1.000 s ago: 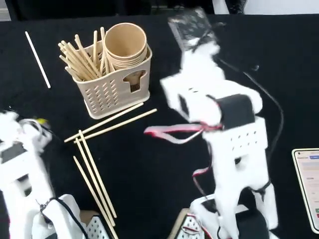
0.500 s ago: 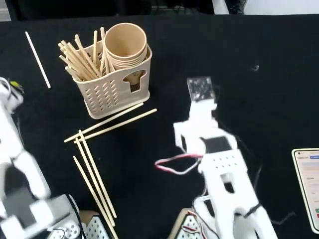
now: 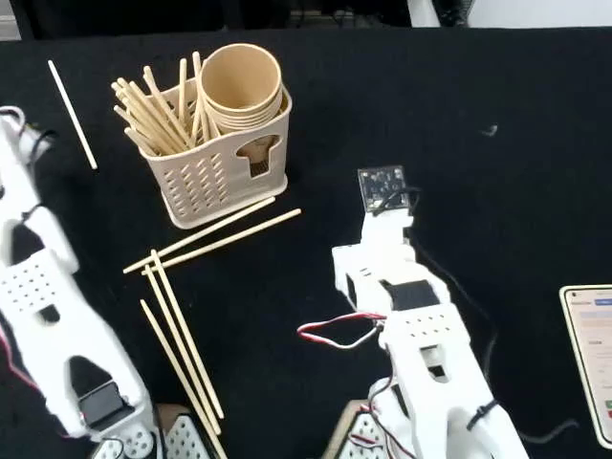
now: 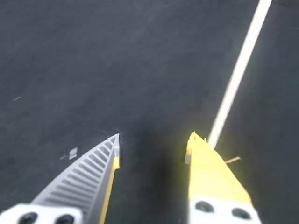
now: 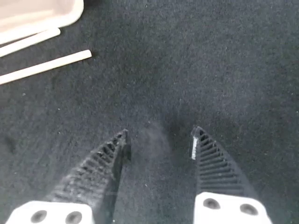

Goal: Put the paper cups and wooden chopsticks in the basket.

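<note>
Tally on the bench (image 3: pixel 478 86): one basket (image 3: pixel 215 167) holding one stack of paper cups (image 3: pixel 241 86) (nested, can't count them) and a bundle of wooden chopsticks (image 3: pixel 153 115). There are also six loose sticks: a lone stick (image 3: pixel 73 115) far left, a pair (image 3: pixel 221 242) in front of the basket, and a trio (image 3: pixel 187 335) nearer me. My left jaws and right jaws are both apart, the lone stick just beside the left's yellow one. Since a second ago my left arm (image 3: pixel 48 306) swung up to that stick and my right arm (image 3: pixel 411 316) came down toward the bench.

The phone (image 3: pixel 591 359) is cut off by the high view's right edge, the cups (image 3: pixel 241 91) are hidden below their rims inside the basket (image 3: pixel 215 177), and one chopstick (image 4: pixel 238 74) runs past the left wrist view's edge.
</note>
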Robot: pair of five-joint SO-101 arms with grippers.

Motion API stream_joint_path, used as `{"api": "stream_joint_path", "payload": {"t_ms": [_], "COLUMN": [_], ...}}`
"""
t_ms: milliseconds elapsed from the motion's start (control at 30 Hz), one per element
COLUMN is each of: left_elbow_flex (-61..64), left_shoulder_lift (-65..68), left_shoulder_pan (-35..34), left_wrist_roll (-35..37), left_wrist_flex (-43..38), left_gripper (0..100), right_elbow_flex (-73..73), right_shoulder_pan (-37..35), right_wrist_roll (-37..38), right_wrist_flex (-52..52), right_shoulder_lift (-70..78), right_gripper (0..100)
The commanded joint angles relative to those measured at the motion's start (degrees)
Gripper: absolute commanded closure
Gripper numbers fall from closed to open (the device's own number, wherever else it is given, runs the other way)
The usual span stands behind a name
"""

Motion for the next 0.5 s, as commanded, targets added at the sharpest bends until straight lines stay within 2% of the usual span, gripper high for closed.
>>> {"api": "stream_joint_path", "payload": {"t_ms": [0,100,200,467], "left_elbow_flex": [-23.3,-31.2,-29.9,-28.3], "left_shoulder_lift": [6.9,13.2,15.0,19.7], "left_shoulder_pan": [3.6,6.0,8.6,8.7], "left_wrist_roll": [0.8,-2.1,-5.7,-6.0], "left_wrist_flex": [2.5,1.9,-0.5,-6.4], "left_gripper": [77,77,77,77], "right_elbow_flex": [-0.2,-0.2,-0.2,-0.2], "right_shoulder_pan": [0.4,0.3,0.3,-2.2], "right_wrist_roll": [-0.4,-0.4,-0.4,-0.4], "right_wrist_flex": [-1.1,-1.1,-1.1,-0.9], "right_shoulder_lift": [-2.0,-2.0,-2.0,-2.0], "right_gripper": [78.3,78.3,78.3,78.3]}}
